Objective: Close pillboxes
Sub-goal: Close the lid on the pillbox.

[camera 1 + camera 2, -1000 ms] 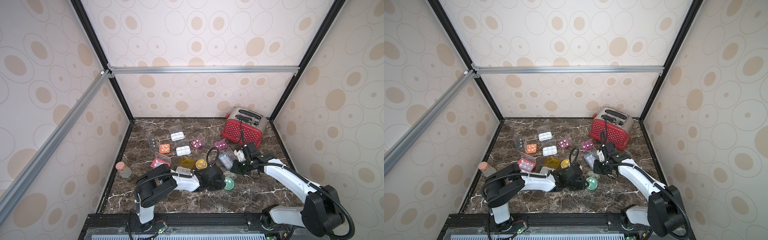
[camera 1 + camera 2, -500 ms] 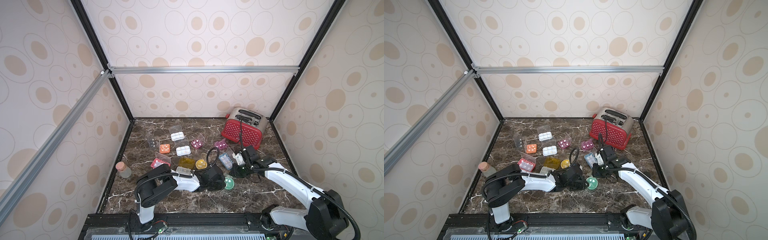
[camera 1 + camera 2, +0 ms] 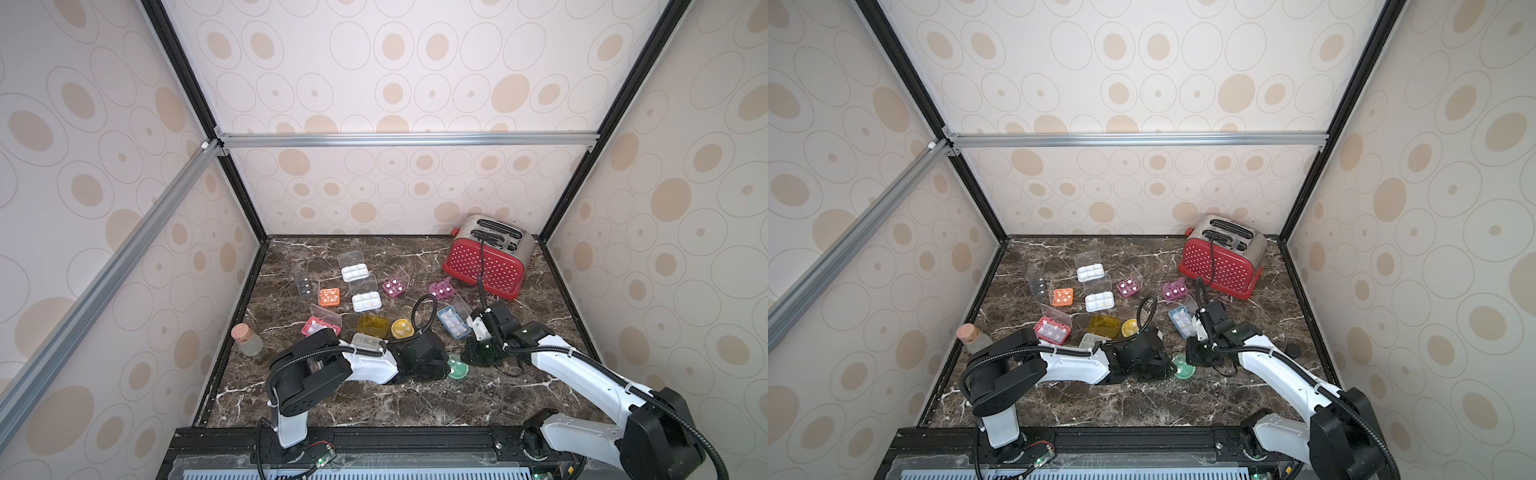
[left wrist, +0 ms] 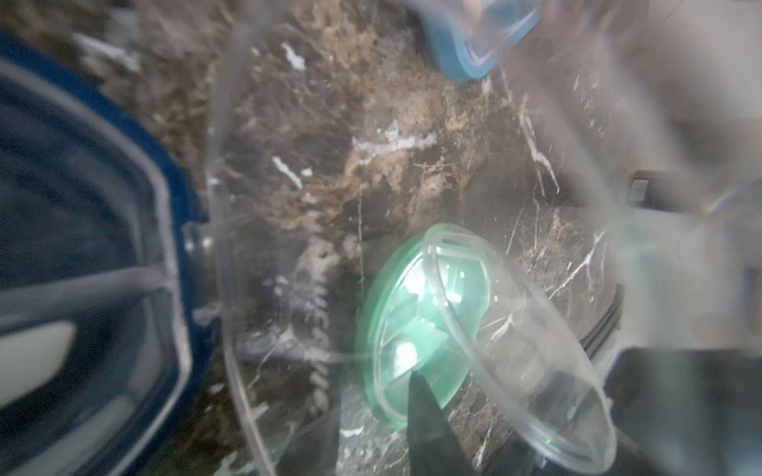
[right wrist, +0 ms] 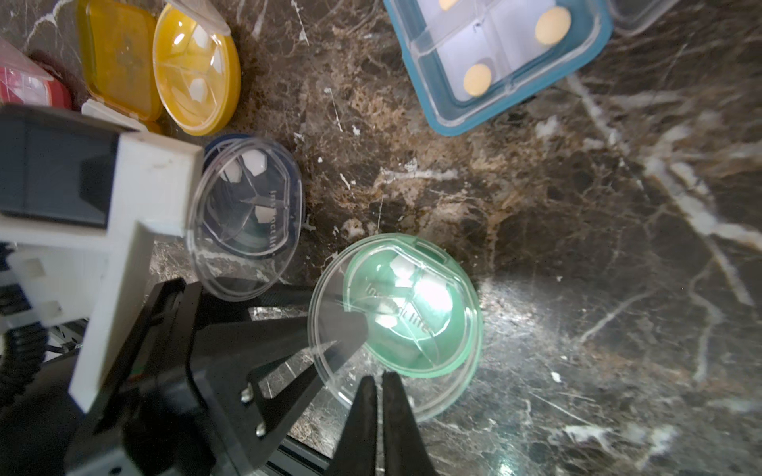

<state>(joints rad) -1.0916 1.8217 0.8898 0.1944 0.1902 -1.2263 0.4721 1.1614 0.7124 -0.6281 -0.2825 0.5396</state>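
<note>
In both top views the left gripper [image 3: 444, 368] hides the navy pillbox [image 4: 82, 255]; the green pillbox [image 3: 459, 368], at its 3 o'clock, shows only partly. The left wrist view blurs the navy pillbox, cut by the edge.

A: The toaster [image 3: 484, 266]?
B: Red with pale dots; tabletop [image 3: 374, 399] dark brown marble, white veins; walls [image 3: 374, 62] cream with tan ovals.
A: And the right wrist view?
B: Green pillbox [image 5: 412, 321] at centre; yellow pillbox [image 5: 198, 74] upper left; navy pillbox [image 5: 255, 206] left of centre; blue pillbox [image 5: 424, 82] upper right.
</note>
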